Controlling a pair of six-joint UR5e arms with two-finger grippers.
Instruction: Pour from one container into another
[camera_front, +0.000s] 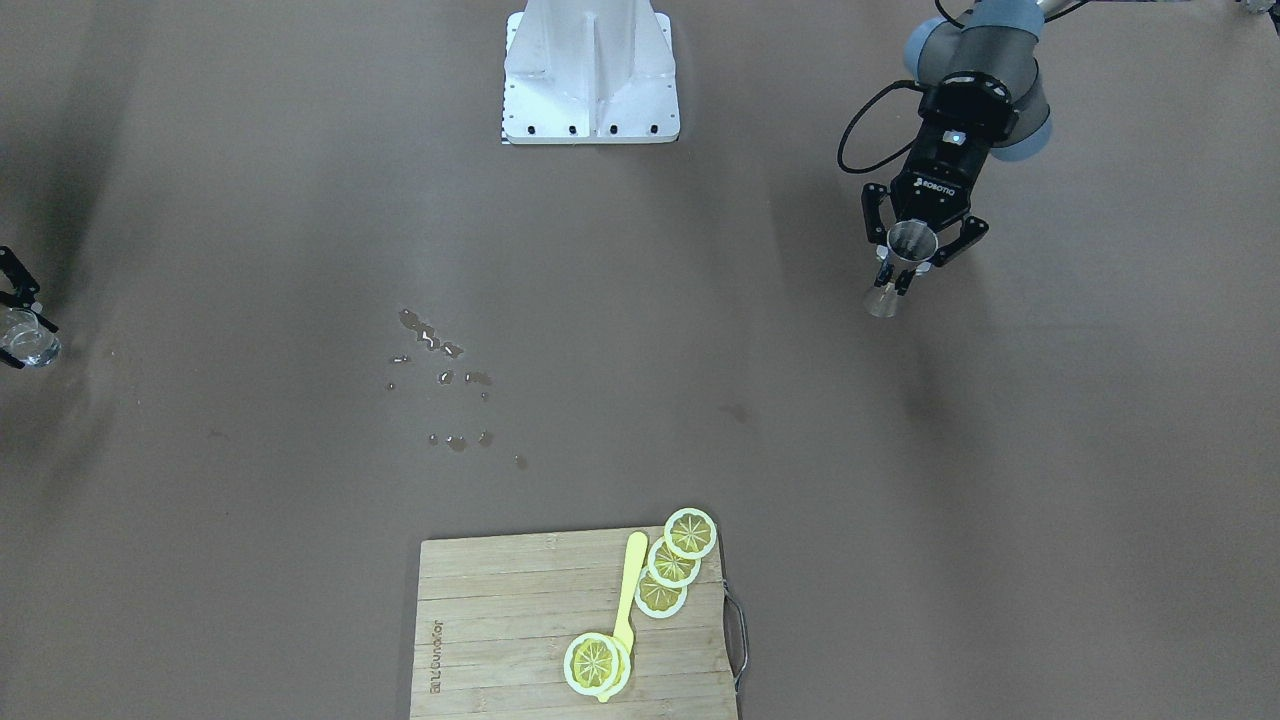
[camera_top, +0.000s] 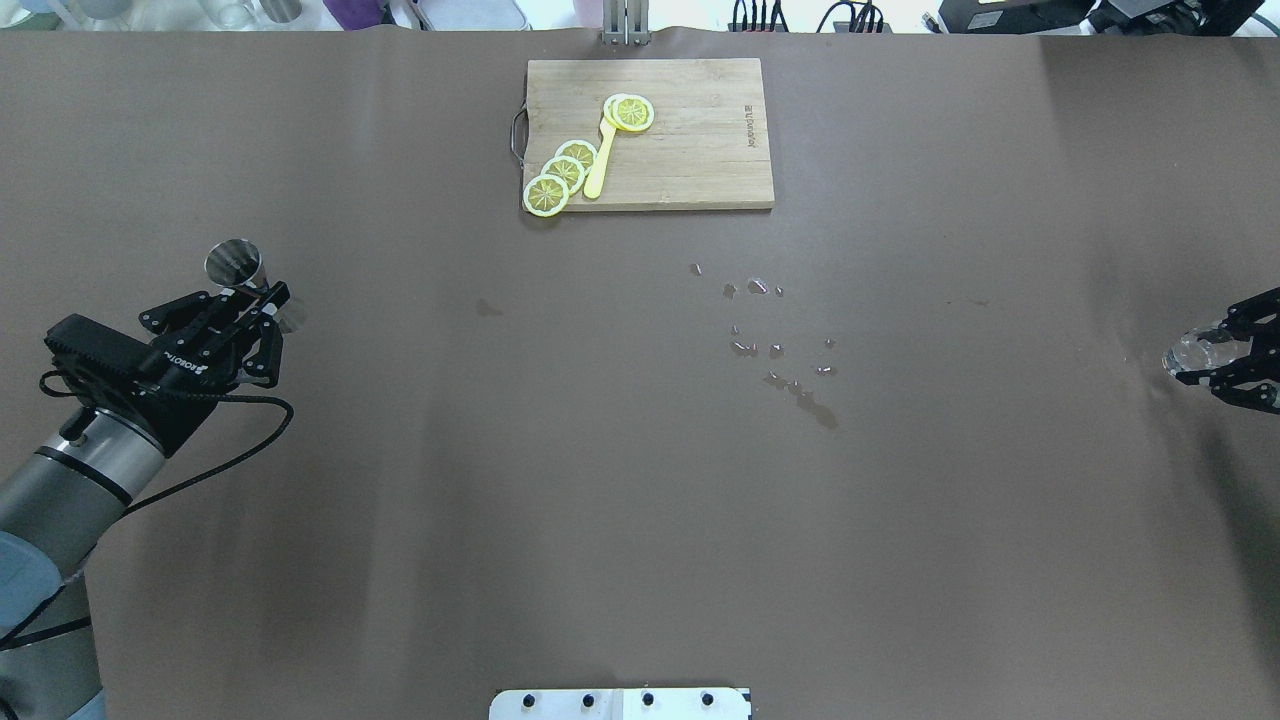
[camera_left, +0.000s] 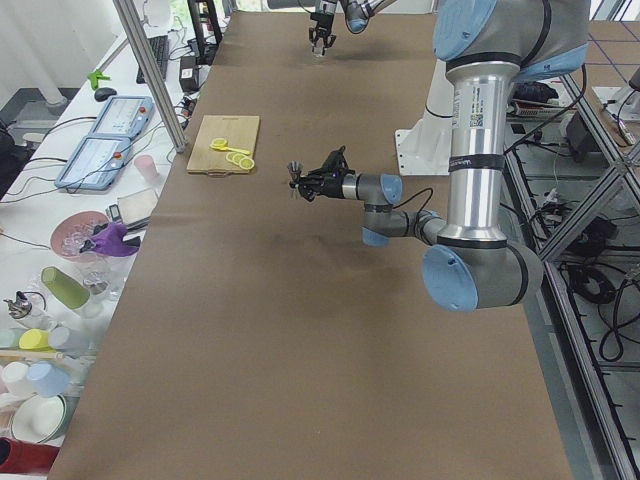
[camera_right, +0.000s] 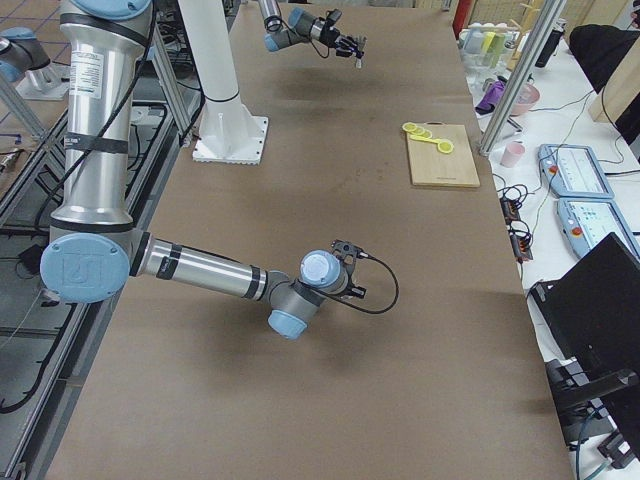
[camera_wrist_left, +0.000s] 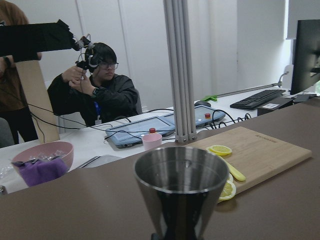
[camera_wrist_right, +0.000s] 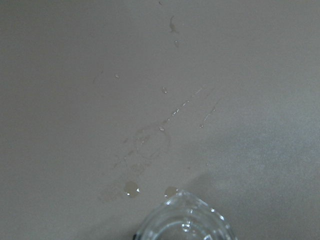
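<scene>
The pour is over, as far as can be judged. The left gripper (camera_front: 898, 276) is clamped on the waist of the steel double-cone jigger (camera_front: 912, 242) and holds it upright, well above the brown table (camera_top: 500, 520) at the robot's left end. At the opposite end, the right gripper (camera_top: 1218, 356) has its fingers on either side of the clear glass tumbler (camera_top: 1190, 352) and seems closed on it. The two containers are well apart, so only setting both down is left to do. Whether either holds liquid cannot be told. Scattered water droplets (camera_top: 780, 350) lie between them, near the wooden cutting board (camera_top: 690, 150) – a sign of spilling.
</scene>
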